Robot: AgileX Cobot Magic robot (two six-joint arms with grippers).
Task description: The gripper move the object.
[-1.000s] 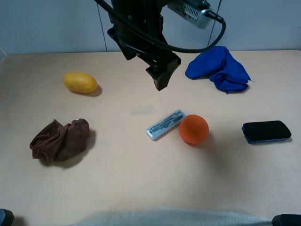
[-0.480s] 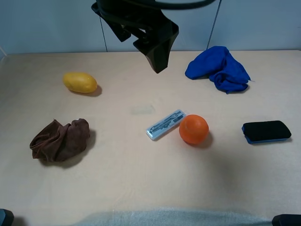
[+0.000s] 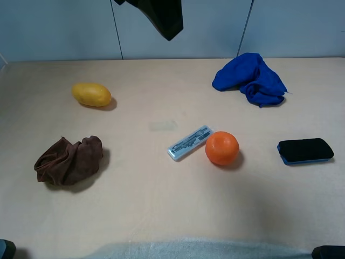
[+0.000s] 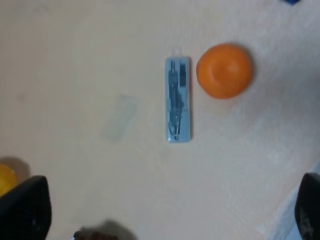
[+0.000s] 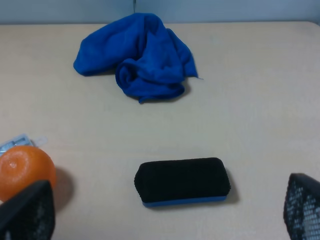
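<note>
Black angular gripper (image 3: 168,24), dark matte jaws, mesh-textured right fingertips (image 5: 302,205)

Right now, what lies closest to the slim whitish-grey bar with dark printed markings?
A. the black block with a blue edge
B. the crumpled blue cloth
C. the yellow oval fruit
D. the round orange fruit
D: the round orange fruit sits right beside one end of the whitish-grey bar, while the other things lie well away from it.

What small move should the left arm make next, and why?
Probably lower the left hand straight down toward the pale bar, fingers apart. The hand hangs high above the table, holding nothing, and the wrist view shows the bar below it, lying flat. The orange sits close beside one end, so gripping across the bar's narrow sides near its middle looks safest.
</note>
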